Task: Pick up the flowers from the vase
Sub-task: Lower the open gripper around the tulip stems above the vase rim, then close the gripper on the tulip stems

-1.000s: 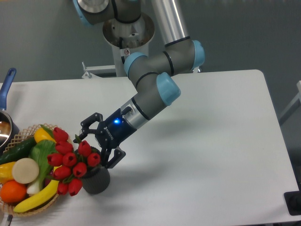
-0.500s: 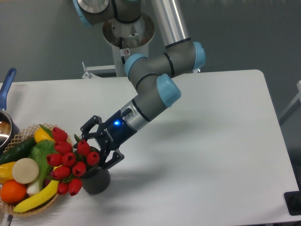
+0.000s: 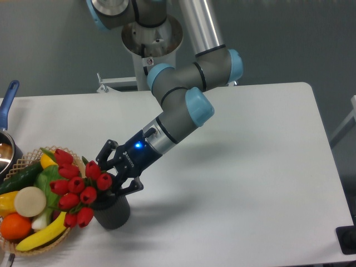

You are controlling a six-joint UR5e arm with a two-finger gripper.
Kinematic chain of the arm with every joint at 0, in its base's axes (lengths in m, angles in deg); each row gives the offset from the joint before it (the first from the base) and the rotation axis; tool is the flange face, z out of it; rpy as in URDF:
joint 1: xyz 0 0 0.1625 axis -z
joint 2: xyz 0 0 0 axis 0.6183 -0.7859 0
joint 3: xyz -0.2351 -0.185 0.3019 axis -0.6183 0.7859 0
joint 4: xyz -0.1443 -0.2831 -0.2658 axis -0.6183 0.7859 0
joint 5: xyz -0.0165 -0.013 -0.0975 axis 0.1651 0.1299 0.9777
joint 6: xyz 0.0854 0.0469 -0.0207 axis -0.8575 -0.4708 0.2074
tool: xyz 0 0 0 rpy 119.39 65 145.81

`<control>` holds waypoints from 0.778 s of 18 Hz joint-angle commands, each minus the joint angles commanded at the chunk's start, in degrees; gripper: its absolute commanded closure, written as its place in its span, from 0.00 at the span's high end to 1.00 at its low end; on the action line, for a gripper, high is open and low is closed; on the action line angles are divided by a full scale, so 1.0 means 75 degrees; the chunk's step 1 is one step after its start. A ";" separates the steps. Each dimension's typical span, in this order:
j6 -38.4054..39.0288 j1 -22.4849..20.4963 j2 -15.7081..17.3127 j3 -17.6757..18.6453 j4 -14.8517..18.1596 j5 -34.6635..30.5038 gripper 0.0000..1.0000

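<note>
The flowers (image 3: 75,186), a bunch of red tulip buds with green stems, stand in the vase (image 3: 113,213), a short dark grey cup near the table's front left. The buds lean left over the basket. My gripper (image 3: 113,173) comes in from the upper right, just above the vase mouth. Its jaws are spread, one on each side of the stems right behind the buds, and press against the bunch. The stems between the fingers are mostly hidden.
A woven basket (image 3: 28,246) with a banana, orange, cucumber and other produce sits directly left of the vase, touching the buds. A pot with a blue handle (image 3: 9,95) stands at the far left edge. The arm's base (image 3: 151,39) is at the back.
My gripper has barely moved. The flowers have shifted and tilted left toward the basket. The vase has stayed put.
</note>
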 joint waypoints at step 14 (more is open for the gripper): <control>0.0912 -0.0129 0.0398 -0.0245 0.0000 0.0140 0.41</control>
